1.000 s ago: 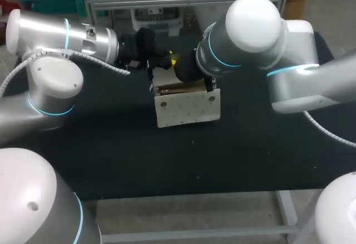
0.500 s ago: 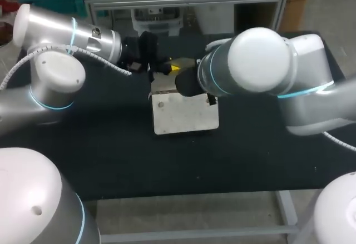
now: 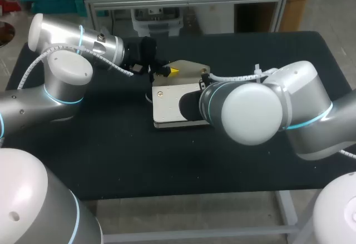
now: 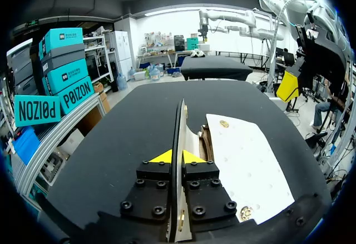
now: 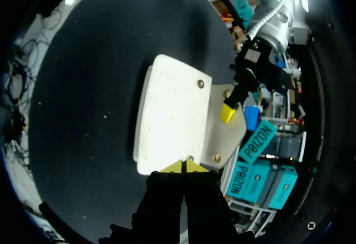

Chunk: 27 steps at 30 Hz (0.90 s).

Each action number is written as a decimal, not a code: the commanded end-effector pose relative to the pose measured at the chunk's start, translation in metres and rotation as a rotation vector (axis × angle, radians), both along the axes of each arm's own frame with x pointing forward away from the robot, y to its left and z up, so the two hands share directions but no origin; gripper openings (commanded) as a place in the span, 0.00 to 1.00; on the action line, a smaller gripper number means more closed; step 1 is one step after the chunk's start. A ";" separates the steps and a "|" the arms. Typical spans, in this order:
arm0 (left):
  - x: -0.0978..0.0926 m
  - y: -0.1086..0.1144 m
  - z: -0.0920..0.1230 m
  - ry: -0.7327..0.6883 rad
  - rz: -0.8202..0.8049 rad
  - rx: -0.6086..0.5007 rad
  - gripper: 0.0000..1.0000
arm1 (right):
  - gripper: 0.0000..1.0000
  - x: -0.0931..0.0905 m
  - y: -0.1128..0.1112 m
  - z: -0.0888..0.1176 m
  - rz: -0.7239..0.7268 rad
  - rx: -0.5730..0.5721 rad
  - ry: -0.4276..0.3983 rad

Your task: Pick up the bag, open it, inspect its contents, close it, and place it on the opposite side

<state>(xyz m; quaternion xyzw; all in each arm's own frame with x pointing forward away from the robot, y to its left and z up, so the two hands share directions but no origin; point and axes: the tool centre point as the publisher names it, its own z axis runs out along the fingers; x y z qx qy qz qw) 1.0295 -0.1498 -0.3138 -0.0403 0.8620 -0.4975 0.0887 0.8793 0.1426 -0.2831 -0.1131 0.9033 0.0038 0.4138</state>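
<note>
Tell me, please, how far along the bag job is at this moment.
Done: the bag is grasped and parted; the left wrist view shows its brown inside. In hand: the left pincer clamps one edge of it and the right pincer appears to clamp the opposite edge, with the bag held above the table. Left: inspecting, closing, placing it on the opposite side.

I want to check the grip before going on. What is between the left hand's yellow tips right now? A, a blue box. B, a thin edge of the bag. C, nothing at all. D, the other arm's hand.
B: in the left wrist view a thin edge of the bag runs straight between the left hand's two yellow tips, which press on it from both sides.
</note>
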 end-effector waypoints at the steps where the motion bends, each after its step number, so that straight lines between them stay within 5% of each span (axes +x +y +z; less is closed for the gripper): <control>1: 0.017 -0.006 -0.013 0.026 -0.016 -0.009 0.00 | 0.00 -0.011 0.005 -0.013 -0.033 0.010 -0.178; 15: 0.023 0.000 -0.034 0.106 0.006 -0.023 0.00 | 0.00 -0.012 0.003 -0.017 -0.083 0.040 -0.140; 27: 0.025 0.000 -0.050 0.084 -0.054 -0.003 0.00 | 0.00 -0.016 -0.007 -0.064 -0.077 0.175 -0.139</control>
